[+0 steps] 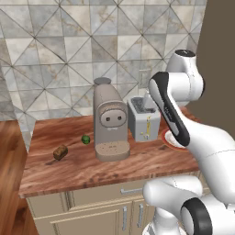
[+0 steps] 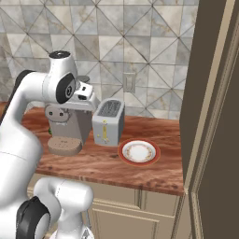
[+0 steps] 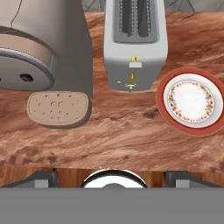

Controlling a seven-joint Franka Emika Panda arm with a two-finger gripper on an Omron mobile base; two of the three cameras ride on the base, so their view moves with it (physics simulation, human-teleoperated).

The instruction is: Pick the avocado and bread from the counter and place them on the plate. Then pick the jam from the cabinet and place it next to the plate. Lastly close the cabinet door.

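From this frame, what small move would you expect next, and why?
Probably swing the tool left, toward the avocado. The plate is bare, and the avocado and bread lie on the counter on the coffee machine's far side from it. The tool is open, holds nothing and looks down at the toaster.

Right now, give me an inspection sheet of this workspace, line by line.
Surface: counter of reddish-brown wood grain over beige drawers.
Job's things: avocado and bread lie apart on the counter, left of the coffee machine; plate sits bare, right of the toaster; brown cabinet door stands open at the right edge; jam not made out.
Clutter: coffee machine and toaster side by side.
Grippers: gripper open, holding nothing, above the counter's front edge.
Cables: nothing seen.
Surroundings: tiled wall with a wall outlet; wood floor to the left.
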